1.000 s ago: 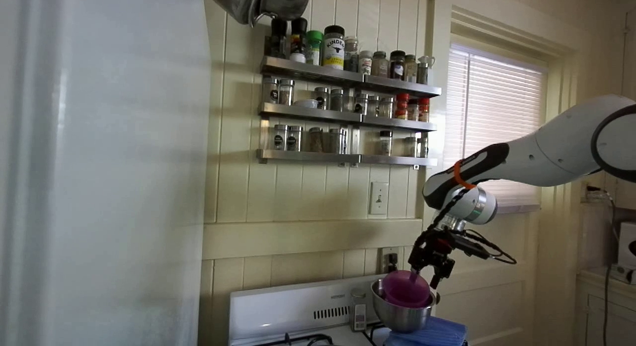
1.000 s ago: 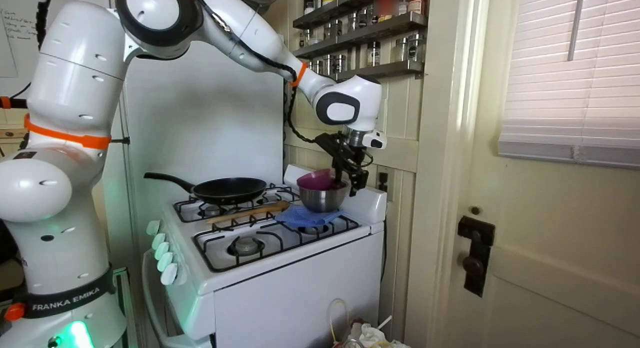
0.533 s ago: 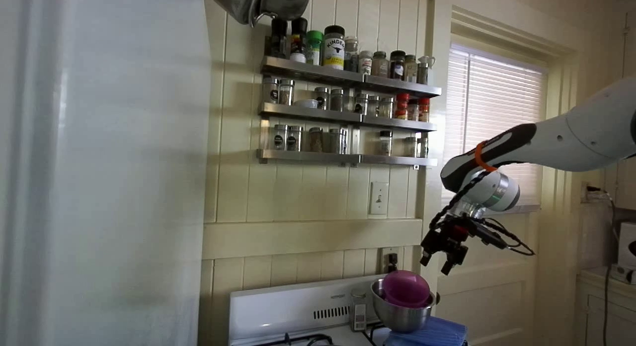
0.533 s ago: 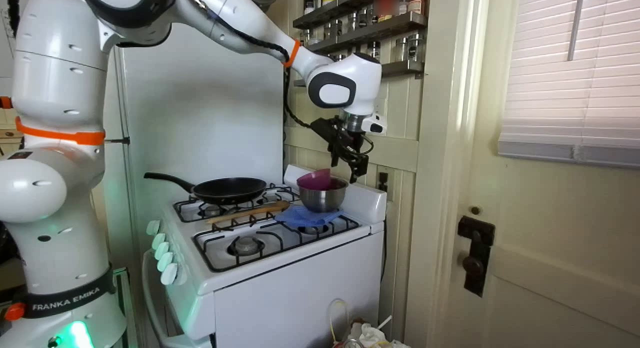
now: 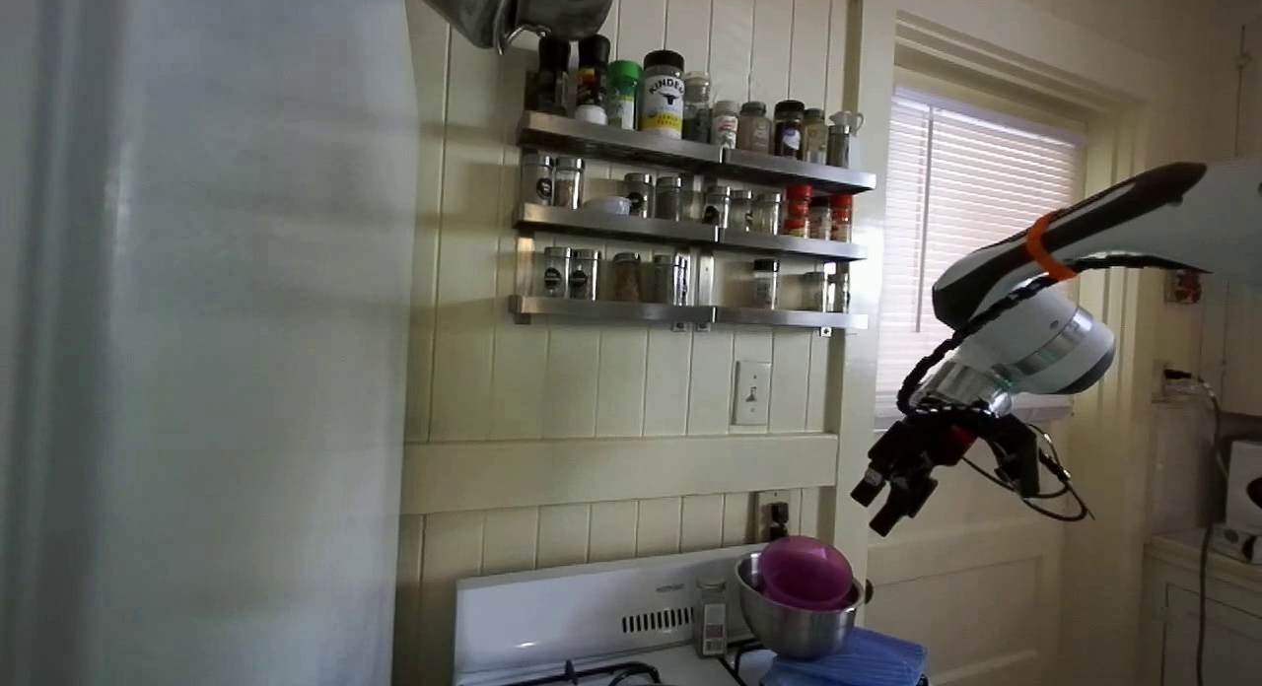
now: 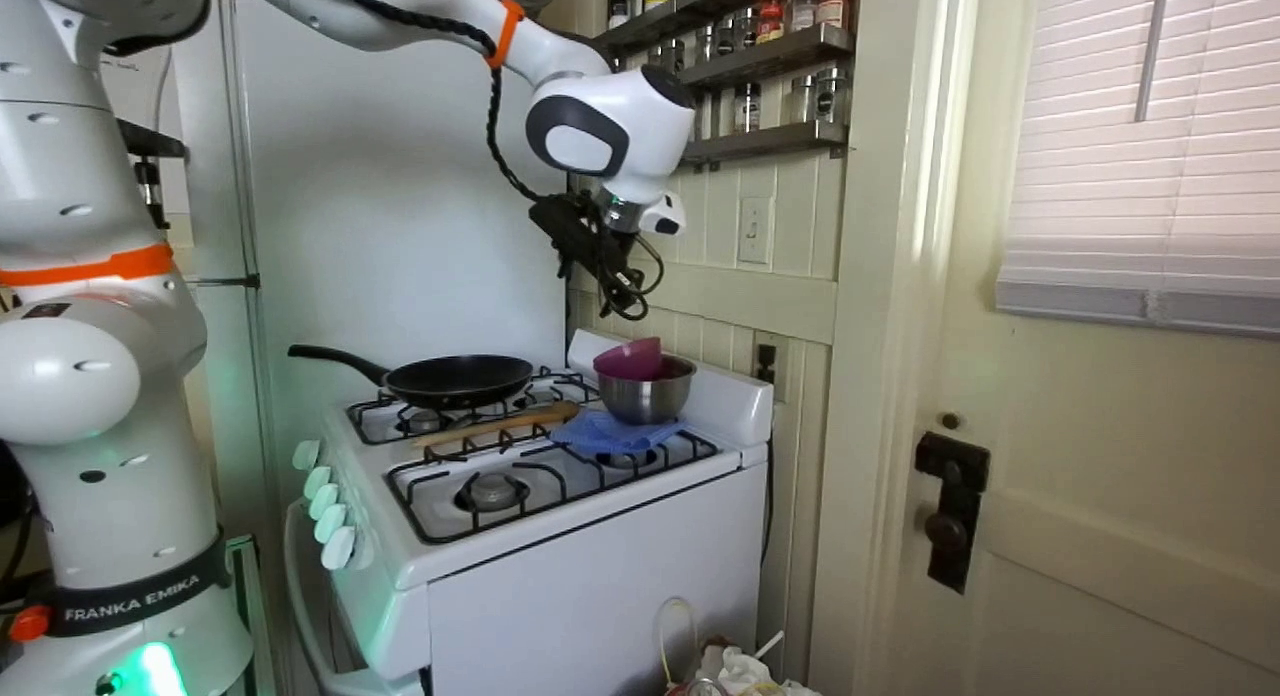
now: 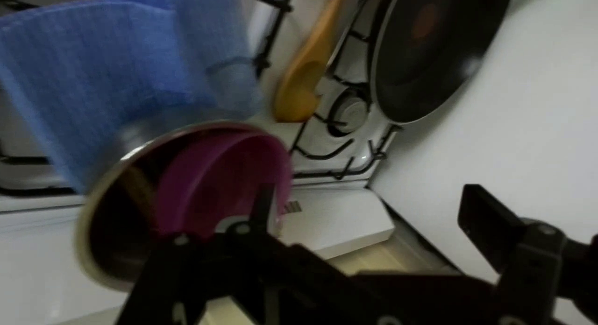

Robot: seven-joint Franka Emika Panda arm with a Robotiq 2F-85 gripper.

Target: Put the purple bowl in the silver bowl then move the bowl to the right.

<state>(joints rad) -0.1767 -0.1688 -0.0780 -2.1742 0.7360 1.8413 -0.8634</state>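
Note:
The purple bowl (image 5: 806,573) sits tilted inside the silver bowl (image 5: 799,629), with part of its rim above the metal rim. The silver bowl stands on a folded blue cloth on the stove. The purple bowl (image 6: 628,360) and the silver bowl (image 6: 645,401) show the same way in the other exterior frame. My gripper (image 5: 876,507) hangs above the bowls, apart from them. In the wrist view my gripper (image 7: 366,203) is open, with nothing between its fingers. One finger covers part of the purple bowl (image 7: 224,175) there; the silver bowl (image 7: 93,213) surrounds it.
The blue cloth (image 6: 610,433) lies on the back burner. A wooden spoon (image 6: 500,426) and a black frying pan (image 6: 460,381) lie on the stove. The stove's back panel (image 5: 582,607) stands behind the bowls. Spice shelves (image 5: 690,233) hang on the wall above. The fridge side (image 6: 400,226) stands beyond the pan.
One second ago a gripper finger reached into the purple bowl. My gripper has since lifted out, risen and turned away above the bowls. The bowls have stayed in place.

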